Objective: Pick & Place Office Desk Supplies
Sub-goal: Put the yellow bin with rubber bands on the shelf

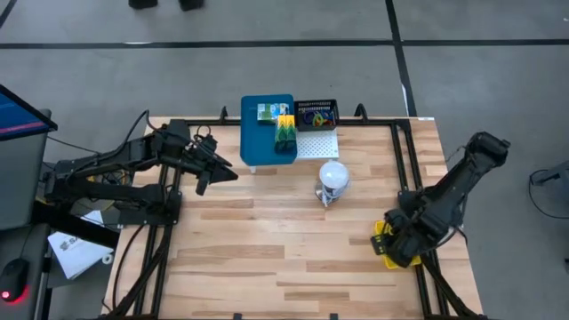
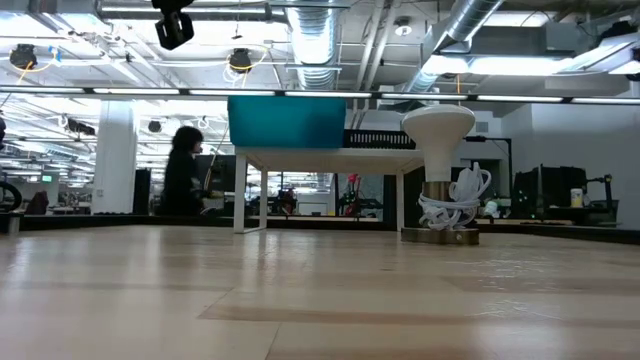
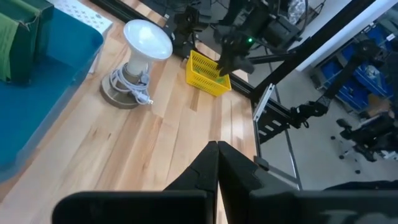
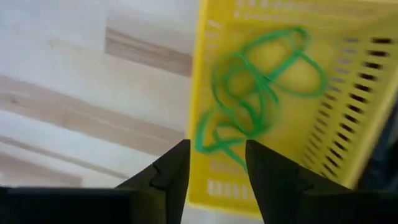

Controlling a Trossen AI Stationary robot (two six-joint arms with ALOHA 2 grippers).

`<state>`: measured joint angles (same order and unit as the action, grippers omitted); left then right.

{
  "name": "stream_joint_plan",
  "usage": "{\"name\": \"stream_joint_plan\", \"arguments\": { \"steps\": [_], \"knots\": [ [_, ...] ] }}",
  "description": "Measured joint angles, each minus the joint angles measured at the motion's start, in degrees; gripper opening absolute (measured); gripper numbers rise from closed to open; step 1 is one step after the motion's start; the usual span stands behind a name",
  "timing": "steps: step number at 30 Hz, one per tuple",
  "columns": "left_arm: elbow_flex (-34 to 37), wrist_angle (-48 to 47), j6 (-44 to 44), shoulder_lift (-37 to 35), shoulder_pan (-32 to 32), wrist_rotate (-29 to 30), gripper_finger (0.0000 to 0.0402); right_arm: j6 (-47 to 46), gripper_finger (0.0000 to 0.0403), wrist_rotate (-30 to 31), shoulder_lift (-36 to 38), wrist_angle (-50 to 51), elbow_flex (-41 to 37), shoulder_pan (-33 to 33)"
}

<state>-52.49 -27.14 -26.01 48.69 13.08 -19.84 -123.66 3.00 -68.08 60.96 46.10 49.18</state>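
Several thin green loops (image 4: 252, 93) lie tangled on the floor of a yellow slotted basket (image 4: 373, 81) at the table's right edge (image 1: 380, 233). My right gripper (image 4: 217, 155) hangs open just above them, pointing down, with nothing between its fingers. A yellow-green crayon box (image 1: 284, 133) and small packets (image 1: 271, 113) rest on a blue stand (image 1: 258, 147) at the far middle. Beside it, more coloured loops fill a black basket (image 1: 317, 115). My left gripper (image 1: 224, 171) is shut and empty, in the air left of the stand.
A white lamp (image 1: 333, 178) with a coiled cord stands mid-table between stand and yellow basket. A white perforated board (image 1: 317, 145) lies under the black basket. Bare wood spreads across the near half (image 1: 267, 258). A black rail frames the table (image 1: 404, 169).
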Motion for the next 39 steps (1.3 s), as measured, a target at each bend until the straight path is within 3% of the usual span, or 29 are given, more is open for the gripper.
{"name": "stream_joint_plan", "arguments": {
  "steps": [6,20,27,34,39],
  "knots": [
    [0.0,0.2,-1.1,0.0,0.0,0.0,0.0000,1.1,0.0152,1.5,-0.9,-6.7,-2.5,-2.6],
    [0.0,0.7,-1.0,0.0,0.0,0.1,0.0000,3.0,0.0139,-0.6,-10.3,-10.9,-3.2,-5.5],
    [0.0,0.7,-1.0,0.0,0.0,0.1,0.0000,4.2,0.0097,-2.0,-12.1,-10.2,-3.2,-6.2],
    [0.0,1.6,-1.0,0.0,0.0,0.1,0.0000,7.3,0.0014,-2.9,-13.8,-10.4,-3.1,-6.4],
    [0.0,1.9,-1.0,0.0,-0.4,0.1,0.0000,9.9,0.0007,-2.9,-13.6,-9.6,-2.6,-6.6]
  ]
}}
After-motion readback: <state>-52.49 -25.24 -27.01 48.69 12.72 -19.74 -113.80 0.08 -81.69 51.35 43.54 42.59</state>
